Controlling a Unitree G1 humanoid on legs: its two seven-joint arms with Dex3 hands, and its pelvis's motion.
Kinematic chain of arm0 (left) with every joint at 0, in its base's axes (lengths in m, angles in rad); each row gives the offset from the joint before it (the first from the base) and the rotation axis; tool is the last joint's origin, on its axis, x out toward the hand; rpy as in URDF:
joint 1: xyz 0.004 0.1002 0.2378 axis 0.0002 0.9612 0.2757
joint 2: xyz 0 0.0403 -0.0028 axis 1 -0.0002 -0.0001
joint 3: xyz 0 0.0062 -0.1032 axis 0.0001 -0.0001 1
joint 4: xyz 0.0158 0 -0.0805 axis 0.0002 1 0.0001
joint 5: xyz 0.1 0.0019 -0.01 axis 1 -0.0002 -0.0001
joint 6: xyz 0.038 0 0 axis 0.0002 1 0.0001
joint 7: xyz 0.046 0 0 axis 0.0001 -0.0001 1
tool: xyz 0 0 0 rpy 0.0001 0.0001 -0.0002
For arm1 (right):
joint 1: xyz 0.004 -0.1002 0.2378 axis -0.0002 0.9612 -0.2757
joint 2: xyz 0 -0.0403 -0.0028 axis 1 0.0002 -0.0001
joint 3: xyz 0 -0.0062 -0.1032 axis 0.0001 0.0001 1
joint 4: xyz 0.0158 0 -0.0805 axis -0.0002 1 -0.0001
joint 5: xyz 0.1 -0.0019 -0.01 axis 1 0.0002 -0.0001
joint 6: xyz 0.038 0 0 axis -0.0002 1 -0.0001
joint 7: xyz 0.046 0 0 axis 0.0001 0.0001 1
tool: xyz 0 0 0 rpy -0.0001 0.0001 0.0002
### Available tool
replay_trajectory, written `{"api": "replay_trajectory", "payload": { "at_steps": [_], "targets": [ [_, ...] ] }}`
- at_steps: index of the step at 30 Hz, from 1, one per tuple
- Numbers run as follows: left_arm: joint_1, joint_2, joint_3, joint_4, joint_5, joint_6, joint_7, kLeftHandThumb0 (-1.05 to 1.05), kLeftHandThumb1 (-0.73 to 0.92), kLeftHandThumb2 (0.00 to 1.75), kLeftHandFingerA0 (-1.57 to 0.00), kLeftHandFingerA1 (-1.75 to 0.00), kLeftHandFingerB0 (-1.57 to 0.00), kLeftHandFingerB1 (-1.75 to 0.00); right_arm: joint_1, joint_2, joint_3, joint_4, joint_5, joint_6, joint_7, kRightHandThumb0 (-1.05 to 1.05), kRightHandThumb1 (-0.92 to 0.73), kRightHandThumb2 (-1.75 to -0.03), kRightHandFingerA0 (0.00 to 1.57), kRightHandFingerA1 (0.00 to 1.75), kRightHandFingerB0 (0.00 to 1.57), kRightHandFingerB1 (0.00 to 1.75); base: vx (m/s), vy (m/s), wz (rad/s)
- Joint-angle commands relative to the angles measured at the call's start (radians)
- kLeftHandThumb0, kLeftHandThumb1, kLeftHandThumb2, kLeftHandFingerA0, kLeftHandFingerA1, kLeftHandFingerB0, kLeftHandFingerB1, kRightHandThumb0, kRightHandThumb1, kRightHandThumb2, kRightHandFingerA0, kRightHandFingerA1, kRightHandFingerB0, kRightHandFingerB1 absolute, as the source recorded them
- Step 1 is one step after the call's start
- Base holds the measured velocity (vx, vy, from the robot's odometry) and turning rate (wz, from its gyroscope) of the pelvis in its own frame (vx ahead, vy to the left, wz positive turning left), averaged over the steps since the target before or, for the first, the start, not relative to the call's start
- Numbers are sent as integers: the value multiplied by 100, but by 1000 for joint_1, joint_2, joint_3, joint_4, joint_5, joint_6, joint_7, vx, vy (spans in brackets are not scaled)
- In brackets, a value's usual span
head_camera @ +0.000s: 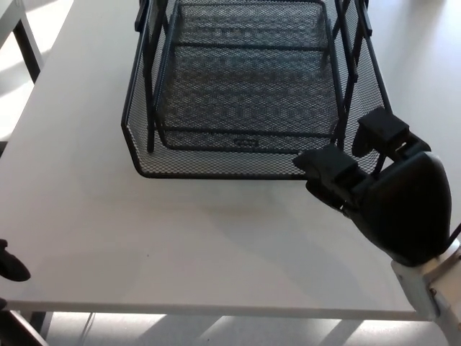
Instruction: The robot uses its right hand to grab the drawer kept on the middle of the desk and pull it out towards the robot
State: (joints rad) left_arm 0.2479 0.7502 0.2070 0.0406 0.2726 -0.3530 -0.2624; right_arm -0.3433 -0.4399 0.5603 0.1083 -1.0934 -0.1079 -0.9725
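Note:
The black wire-mesh drawer [216, 160] sits in an upper level of a black rack [150, 86] on the middle of the white desk [180, 245]. The drawer sticks out in front of the rack, its front wall towards me. My right hand [392, 198] is at the drawer's front right corner. Its thumb [325, 167] lies in front of the front wall and its fingers [382, 133] reach over the right side wall, so it is shut on the drawer. Only a small black part of my left hand [10, 265] shows at the picture's left edge.
The desk's near edge runs along the bottom of the picture, with bare desk between it and the drawer. A dark leg of another white table [25, 36] stands at the top left, over bright floor.

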Motion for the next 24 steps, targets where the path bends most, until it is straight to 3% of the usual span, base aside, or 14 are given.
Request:
{"api": "replay_trajectory", "payload": {
  "at_steps": [1, 9, 10, 11, 12, 13, 15, 17, 18, 19, 20, 21, 22, 24],
  "targets": [
    [12, 15, 7, -1, 14, -11, -6, -32, 55, 56, -78, -86, -79, -59, 40, -15, -4, 12, -37, -5, 47, -43, -56, -57, 89, 155, 90, 65, 0, 0, 0],
    [20, 9, 2, 1, 11, -10, -7, -30, 55, 56, -78, -86, -80, -59, 15, -3, -21, 27, -28, -36, 53, -41, -57, -57, 87, 148, 86, 61, 0, 0, 0],
    [22, 5, 5, -2, 7, -11, -5, -29, 54, 55, -80, -85, -81, -58, 15, 3, -30, 21, -2, -35, 94, -39, -64, -60, 81, 117, 78, 47, 0, 0, 0],
    [22, 5, 5, -2, 7, -11, -5, -29, 54, 55, -80, -85, -81, -58, 15, 4, -32, 20, -3, -37, 95, -39, -64, -60, 81, 117, 78, 47, 0, 0, 0],
    [22, 7, 4, -7, 9, -4, -7, -31, 55, 56, -78, -87, -80, -60, 41, -3, -45, -47, 23, 14, 265, -53, -65, -60, 48, 60, 33, 37, 0, 0, 0],
    [22, 9, 3, -7, 9, -2, -10, -32, 55, 56, -77, -86, -79, -59, 55, 7, -50, -77, 21, 55, 325, -64, -46, -83, 17, 53, 4, 39, 0, 0, 0],
    [24, 8, 4, 1, 12, -14, -3, -32, 55, 56, -78, -86, -79, -58, 63, 19, -55, -97, 13, 83, 359, -81, -47, -83, 0, 12, 0, 16, 0, 0, 0],
    [28, 6, 7, -2, 8, -13, -3, -31, 55, 56, -80, -89, -80, -59, 64, 23, -58, -110, 8, 93, 380, -82, -41, -74, 0, 4, 0, 11, 0, 0, 0],
    [28, 7, 6, 2, 13, -22, 3, -31, 54, 56, -81, -89, -80, -60, 65, 23, -60, -116, 5, 100, 394, -94, -54, -87, 0, 6, 0, 8, 0, 0, 0],
    [28, 7, 6, 2, 14, -23, 4, -31, 54, 56, -81, -89, -80, -60, 66, 24, -62, -119, 4, 101, 398, -94, -54, -87, 0, 6, 0, 8, 0, 0, 0],
    [28, 9, 5, -1, 17, -21, 2, -31, 55, 56, -80, -90, -80, -61, 66, 26, -65, -122, 0, 108, 400, -85, -52, -59, 0, 0, 0, 3, 0, 0, 0],
    [28, 10, 5, -1, 18, -20, 2, -31, 55, 56, -80, -90, -80, -61, 67, 27, -66, -124, -1, 109, 403, -85, -52, -59, 0, 0, 0, 3, 0, 0, 0],
    [26, 8, 4, 0, 13, -15, -2, -31, 55, 56, -80, -88, -80, -61, 78, 23, -78, -160, 6, 127, 449, -105, -61, -94, 0, 2, 0, 8, 0, 0, 0],
    [29, 8, 7, 3, 12, -18, 0, -30, 55, 56, -79, -87, -80, -60, 81, 18, -86, -184, -2, 133, 463, -105, -60, -95, 0, 5, 0, 9, 0, 0, 0]
  ]
}}
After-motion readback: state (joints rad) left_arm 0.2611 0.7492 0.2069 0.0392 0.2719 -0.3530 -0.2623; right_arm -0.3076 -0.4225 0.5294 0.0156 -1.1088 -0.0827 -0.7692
